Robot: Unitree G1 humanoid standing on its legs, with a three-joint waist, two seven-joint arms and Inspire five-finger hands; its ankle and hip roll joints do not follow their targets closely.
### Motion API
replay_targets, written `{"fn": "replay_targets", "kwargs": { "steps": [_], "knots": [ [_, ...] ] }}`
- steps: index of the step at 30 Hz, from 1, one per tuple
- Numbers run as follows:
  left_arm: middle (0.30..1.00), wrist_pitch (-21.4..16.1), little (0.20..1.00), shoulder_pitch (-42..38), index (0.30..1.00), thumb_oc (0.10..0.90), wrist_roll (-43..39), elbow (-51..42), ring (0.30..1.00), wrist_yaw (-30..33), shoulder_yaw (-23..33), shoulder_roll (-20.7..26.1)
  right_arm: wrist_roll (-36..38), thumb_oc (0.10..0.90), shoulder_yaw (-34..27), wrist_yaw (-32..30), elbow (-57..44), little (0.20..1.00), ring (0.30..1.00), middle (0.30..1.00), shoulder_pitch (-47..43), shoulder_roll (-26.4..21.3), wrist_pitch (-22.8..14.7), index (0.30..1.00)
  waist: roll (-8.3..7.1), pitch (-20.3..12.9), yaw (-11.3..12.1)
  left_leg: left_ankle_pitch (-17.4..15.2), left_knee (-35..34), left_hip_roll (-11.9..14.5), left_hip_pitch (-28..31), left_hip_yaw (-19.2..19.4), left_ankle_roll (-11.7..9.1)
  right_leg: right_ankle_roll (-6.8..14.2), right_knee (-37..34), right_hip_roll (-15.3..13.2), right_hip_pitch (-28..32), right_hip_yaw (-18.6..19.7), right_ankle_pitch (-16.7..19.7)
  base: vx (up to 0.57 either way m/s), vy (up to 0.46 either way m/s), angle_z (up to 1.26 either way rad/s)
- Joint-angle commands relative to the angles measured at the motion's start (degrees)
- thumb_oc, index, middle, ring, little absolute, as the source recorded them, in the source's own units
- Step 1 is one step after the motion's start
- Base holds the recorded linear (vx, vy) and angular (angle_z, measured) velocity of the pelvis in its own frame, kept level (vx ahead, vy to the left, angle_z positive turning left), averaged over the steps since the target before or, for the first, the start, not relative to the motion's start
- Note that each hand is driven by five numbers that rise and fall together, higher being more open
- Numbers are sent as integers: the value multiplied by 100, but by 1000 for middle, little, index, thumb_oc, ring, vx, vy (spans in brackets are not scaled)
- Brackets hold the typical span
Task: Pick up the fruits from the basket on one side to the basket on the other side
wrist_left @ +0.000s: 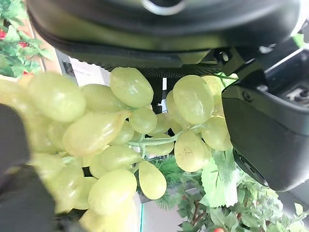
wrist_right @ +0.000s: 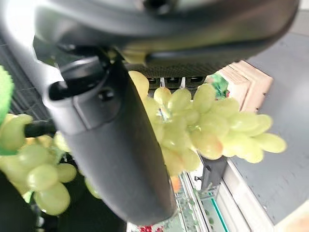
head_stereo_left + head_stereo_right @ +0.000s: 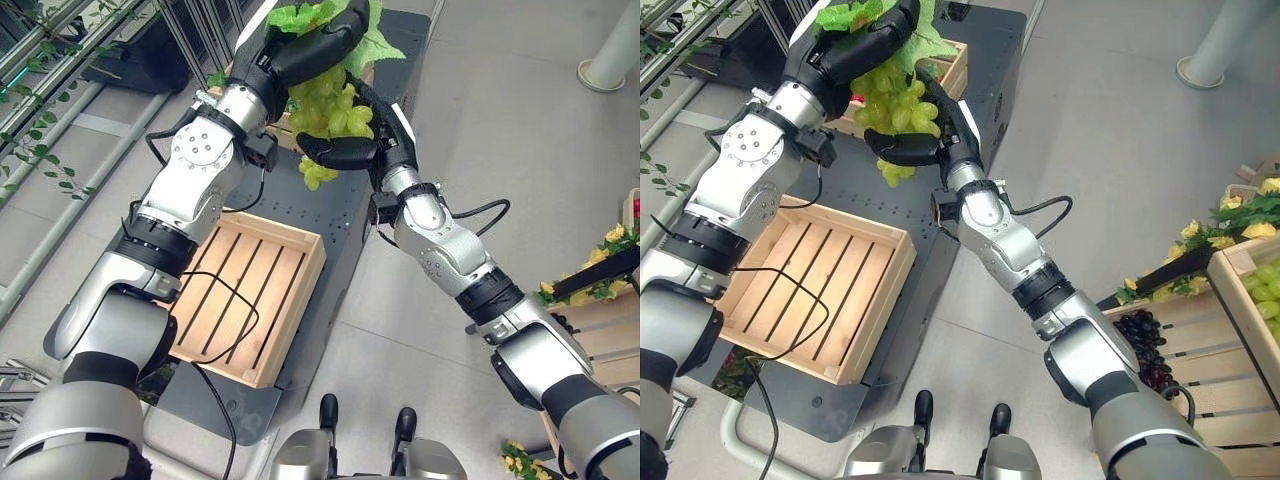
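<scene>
Dark desk [image 3: 340, 245] on grey floor. Transfer step: left hand, fingers curled, clamps green grapes [image 3: 328, 112]; right hand, fingers spread, is at the bunch. Next, close the right hand on the grapes and let go with the left.

Both head eyes look steeply down over the arms from slightly offset spots, sharing the wooden crate [image 3: 248, 300] and green grapes [image 3: 335, 115]. Each wrist cam sits super close, looking along its hand into those grapes.

A dark grey metal platform [image 3: 345, 225] stands on the pale grey floor [image 3: 520, 130]; a shallow slatted wooden crate [image 3: 250, 300] (nothing inside) rests on it.
</scene>
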Motion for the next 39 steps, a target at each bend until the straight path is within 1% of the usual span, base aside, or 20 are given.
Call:
{"fn": "replay_targets", "kwargs": {
  "steps": [1,4,8,12,18,20,21,26,27,29,32,36,39],
  "knots": [
    [300,-505,300,-401,300,400,-361,65,300,151,-50,-585,127,400,180,263,639,300,300,300,67,841,-924,300,-37,-2195,149,-280,-23,-235,-186,-195,-152,-91,1,-142,-194,70,-11,0,0,0],
    [300,-464,300,-349,300,400,-310,66,300,188,-13,-575,130,400,90,290,469,300,300,300,106,892,-1141,300,-36,-2204,142,-279,-23,-237,-192,-196,-150,-79,1,-140,-205,88,-4,0,0,0],
    [300,-477,300,-277,300,400,-281,117,300,173,23,-547,191,400,40,269,293,300,300,300,181,894,-1293,300,-33,-2213,125,-282,-23,-229,-182,-174,-145,-70,1,-143,-209,107,5,0,0,0],
    [300,-425,300,-262,300,400,-139,139,300,212,28,-548,222,400,-18,234,204,300,300,300,247,883,-1339,300,-25,-2217,102,-286,-23,-229,-175,-163,-144,-65,1,-139,-213,127,10,0,0,0],
    [300,-226,300,-236,300,400,112,370,300,259,-43,-463,277,400,-84,143,223,300,300,300,287,854,-1505,300,-19,-2206,79,-293,-23,-224,-162,-126,-142,-55,1,-133,-221,158,12,0,0,0],
    [575,-143,575,-232,575,584,122,513,575,226,-67,-422,332,400,-115,128,236,300,300,300,288,820,-1517,300,-17,-2206,69,-294,-23,-222,-157,-114,-139,-55,1,-133,-222,170,13,0,0,0],
    [900,-52,900,-198,900,800,136,596,900,198,-63,-393,357,400,-136,148,264,300,300,300,311,808,-1552,300,-12,-2205,58,-297,-23,-220,-151,-104,-141,-57,1,-129,-223,185,14,0,0,0],
    [900,11,900,-187,900,800,304,905,900,211,-117,-272,351,400,-163,139,252,300,300,300,344,751,-1596,300,5,-2202,29,-287,-23,-207,-153,-64,-140,-47,1,-127,-240,208,30,0,0,0],
    [900,6,900,-180,900,800,273,1111,900,188,-102,-207,356,400,-194,150,255,300,300,300,375,673,-1595,300,12,-2193,4,-287,-23,-199,-148,-35,-142,-43,1,-127,-243,224,33,0,0,0],
    [900,-1,900,-164,900,800,301,1211,900,225,-96,-168,378,400,-211,163,280,300,300,300,407,622,-1609,300,15,-2186,-8,-288,-23,-192,-147,-15,-146,-41,1,-124,-246,232,34,0,0,0],
    [900,-13,900,8,900,800,528,1382,900,419,1,-39,370,400,-296,193,227,300,300,300,622,490,-1598,300,13,-2163,-72,-296,-23,-168,-138,44,-157,-43,1,-112,-258,278,32,0,0,0],
    [900,21,900,169,900,800,565,1537,900,569,145,63,358,400,-380,171,168,300,300,300,819,352,-1574,300,5,-2160,-127,-310,-23,-158,-126,87,-156,-44,1,-102,-266,317,23,5,16,-9],
    [900,-79,900,298,900,800,524,1696,900,680,299,158,379,400,-481,204,170,300,300,300,978,199,-1551,300,-1,-2145,-194,-324,-23,-145,-118,138,-158,-49,1,-89,-289,362,28,-4,17,-7]
  ]
}}
